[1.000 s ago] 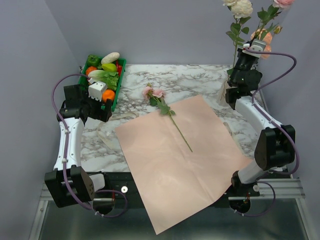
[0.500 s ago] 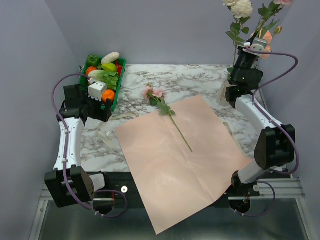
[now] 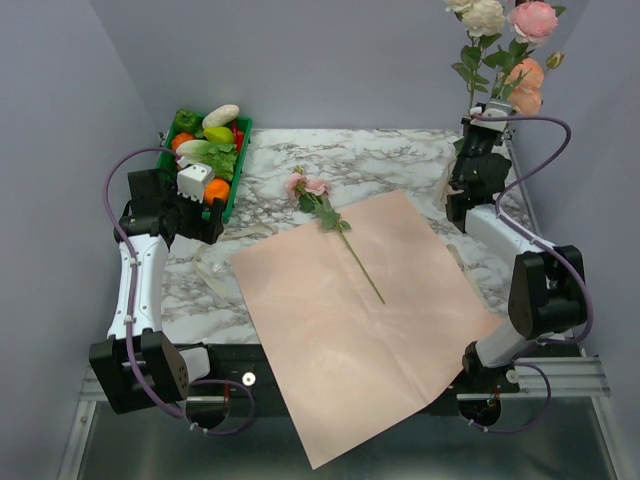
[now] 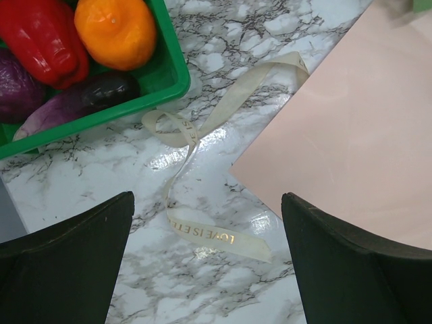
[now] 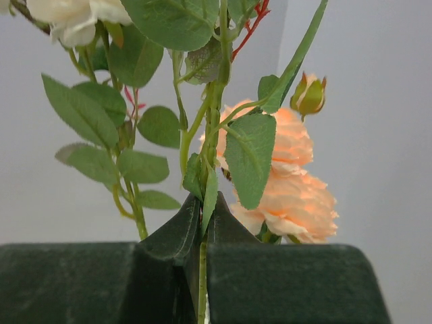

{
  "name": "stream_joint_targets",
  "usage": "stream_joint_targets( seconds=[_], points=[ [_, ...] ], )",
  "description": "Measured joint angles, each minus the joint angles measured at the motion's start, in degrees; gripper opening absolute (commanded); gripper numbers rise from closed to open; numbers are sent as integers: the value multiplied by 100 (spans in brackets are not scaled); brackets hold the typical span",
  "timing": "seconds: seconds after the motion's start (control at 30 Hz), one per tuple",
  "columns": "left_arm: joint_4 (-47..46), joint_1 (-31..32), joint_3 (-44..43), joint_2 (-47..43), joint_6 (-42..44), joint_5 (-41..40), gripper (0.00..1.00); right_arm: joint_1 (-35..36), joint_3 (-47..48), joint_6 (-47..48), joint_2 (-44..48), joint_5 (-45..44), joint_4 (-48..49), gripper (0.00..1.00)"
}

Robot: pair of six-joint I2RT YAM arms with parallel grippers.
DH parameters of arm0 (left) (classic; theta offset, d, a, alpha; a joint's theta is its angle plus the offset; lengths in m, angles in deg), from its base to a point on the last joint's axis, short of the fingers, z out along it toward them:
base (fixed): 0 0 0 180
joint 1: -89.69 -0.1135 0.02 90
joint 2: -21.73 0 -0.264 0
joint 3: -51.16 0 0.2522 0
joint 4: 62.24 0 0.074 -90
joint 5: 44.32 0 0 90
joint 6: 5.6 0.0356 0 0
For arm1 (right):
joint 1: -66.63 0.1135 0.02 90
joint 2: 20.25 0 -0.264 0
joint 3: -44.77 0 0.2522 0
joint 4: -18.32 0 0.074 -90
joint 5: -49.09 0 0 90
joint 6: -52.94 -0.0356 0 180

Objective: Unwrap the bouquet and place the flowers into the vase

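- Right hand (image 5: 202, 214), raised at the far right corner of the bench (image 3: 400, 160), was clamped on a thin green stem (image 5: 214, 128) of the flowers (image 3: 505, 55), its two fingers pressed together with the stem between them.
- Above that grip we saw a white rose (image 3: 483, 15), a pink rose (image 3: 533, 18) and peach blooms (image 5: 293, 182), with a closed bud (image 5: 309, 94) and broad green leaves around them, all standing upright in the air against the grey wall.
- We could make out the vase (image 3: 446, 183) only as a pale shape on the bench just beside the right arm, mostly hidden by it; we could not tell whether any stem reached into it.
- One more pink rose (image 3: 305, 185) lay on its side, its blooms on the marble and its long stem across the salmon-pink paper (image 3: 350, 330).
- That paper lay spread flat, its near corner hanging over the bench's front edge.
- Left hand (image 4: 206, 202) hung over the left side of the bench with its fingers wide apart and nothing between them.
- Beneath it the cream ribbon (image 4: 202, 135) lay loose and curled on the marble, between the paper's corner and the green tray (image 4: 172, 81) of vegetables (image 4: 115, 30).
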Motion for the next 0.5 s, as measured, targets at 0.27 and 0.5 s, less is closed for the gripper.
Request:
stream_joint_targets(
  seconds=[0.27,0.5],
  points=[
    [2,0,0,17,0,0,99,177,-540,-33,223,-20,-17,80],
    [22,0,-13,13,-2,0,99,826,-839,-175,855,-391,-1032,97]
  ],
)
